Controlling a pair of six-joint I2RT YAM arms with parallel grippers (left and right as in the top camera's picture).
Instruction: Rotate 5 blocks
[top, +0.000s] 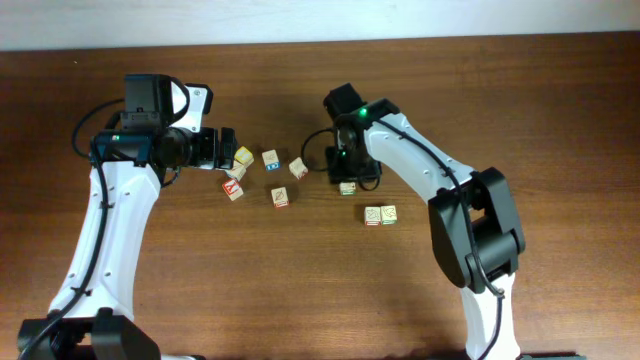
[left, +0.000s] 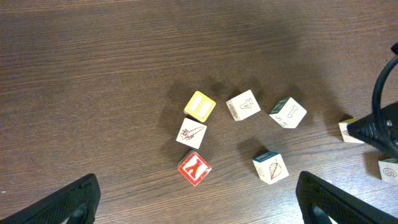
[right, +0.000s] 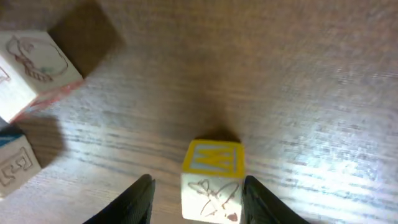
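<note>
**A:** How were the blocks expected to handle?

**B:** They were judged to be light, stiff wooden cubes. They would be hard to crush, but easily skidded or twisted out of an off-centre pinch. Two opposite side faces, taken squarely, were thought the best hold.

**A:** Where was everything found, from the left?

**B:** The left gripper (top: 226, 150) was seen spread wide and holding nothing, just beside the yellow-faced cube (top: 243, 156). A loose cluster of blocks (top: 270, 160) lay on the table (top: 150, 290) between the arms. One block (right: 212, 177) stood between the fingers of the right gripper (right: 198, 190). A gap was left at one side, so those jaws were taken as partly spread, not pinching. A touching pair (top: 380, 215) lay furthest right.

**A:** What was given by one view only?

**B:** That gap was shown by the right wrist view alone, because overhead the block was half hidden under the gripper. The letter on the red Y cube (left: 194, 168) was clearly legible only from the left wrist. The whole layout was given only overhead.
</note>
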